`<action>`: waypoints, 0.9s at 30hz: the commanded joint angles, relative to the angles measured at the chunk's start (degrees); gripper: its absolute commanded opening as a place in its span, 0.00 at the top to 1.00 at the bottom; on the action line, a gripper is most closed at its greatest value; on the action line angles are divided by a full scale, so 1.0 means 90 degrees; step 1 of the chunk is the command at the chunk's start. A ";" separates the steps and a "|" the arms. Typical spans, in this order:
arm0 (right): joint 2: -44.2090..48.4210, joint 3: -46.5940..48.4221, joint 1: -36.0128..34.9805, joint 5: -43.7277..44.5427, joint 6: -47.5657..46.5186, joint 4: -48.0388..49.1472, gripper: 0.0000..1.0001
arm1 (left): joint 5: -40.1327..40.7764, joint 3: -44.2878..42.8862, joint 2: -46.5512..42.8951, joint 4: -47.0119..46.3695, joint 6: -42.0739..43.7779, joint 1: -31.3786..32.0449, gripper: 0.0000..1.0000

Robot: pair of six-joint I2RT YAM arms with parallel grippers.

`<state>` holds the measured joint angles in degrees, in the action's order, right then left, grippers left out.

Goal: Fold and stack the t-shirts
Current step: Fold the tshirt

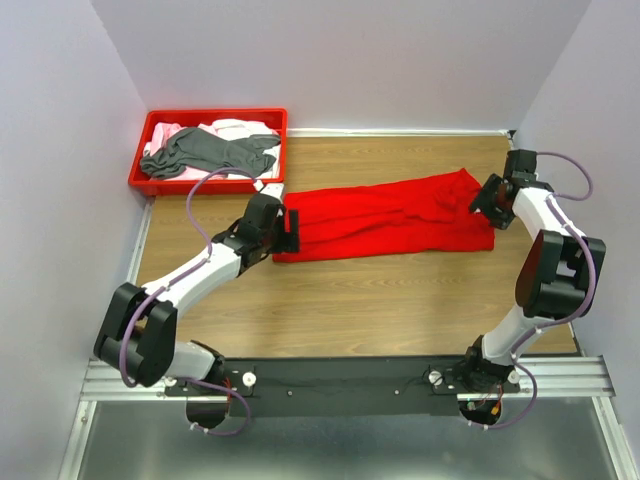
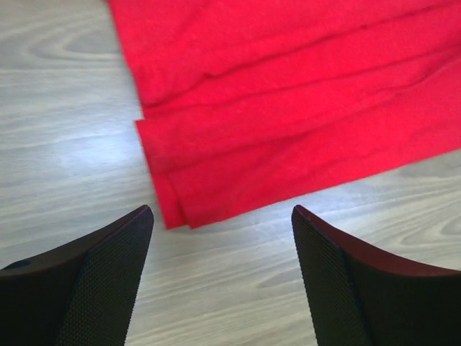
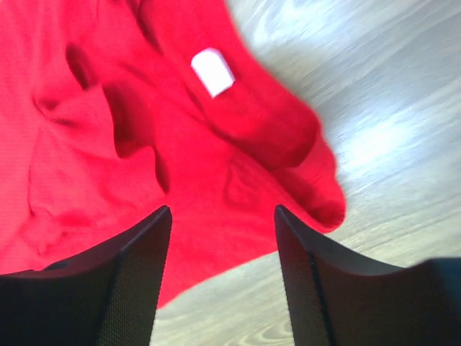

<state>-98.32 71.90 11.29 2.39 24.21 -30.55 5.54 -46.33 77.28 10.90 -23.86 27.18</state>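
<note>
The red t-shirt [image 1: 385, 218] lies folded to a strip mid-bench, left hand [image 1: 287, 229] and right hand [image 1: 486, 196] both wide and empty, while the grey and pink t-shirts [image 1: 210, 152] wait unfolded in the far-left-corner tray [image 1: 150, 186].

Pale lilac-grey walls are closing in on three sides: a back wall [image 1: 340, 60], a left wall [image 1: 50, 150] and a right wall [image 1: 600, 70]. A wood-grain surface [image 1: 400, 300] is spreading between them, with a white strip [image 1: 400, 132] running along its far edge. Soft glare [image 2: 65, 151] is shining off the wood. A grey metal sheet [image 1: 330, 450] is lying beyond the near edge.
</note>
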 commanded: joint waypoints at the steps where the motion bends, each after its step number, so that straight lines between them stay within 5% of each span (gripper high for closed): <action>1: 0.0046 -0.0196 -0.0043 -0.1016 -0.0053 0.0493 0.36 | -0.0450 -0.0321 0.0290 0.0264 -0.0259 0.0124 0.17; 15: -0.0736 -0.0361 -0.0296 -0.2755 0.0329 0.1664 0.34 | -0.0811 -0.0897 0.1375 0.0362 -0.0435 0.0290 0.21; 21: -0.0160 -0.0742 -0.1790 -0.2706 -0.0083 0.2162 0.33 | -0.0323 -0.0576 0.1248 -0.0019 -0.0766 0.0349 0.22; 27: -0.0529 -0.0811 -0.3040 -0.3225 0.0318 0.2788 0.42 | -0.0313 -0.0253 0.1462 -0.0449 -0.1157 0.0339 0.40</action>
<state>-101.25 64.95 -12.19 -22.85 25.54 -10.13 0.93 -50.24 89.60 9.85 -31.42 30.13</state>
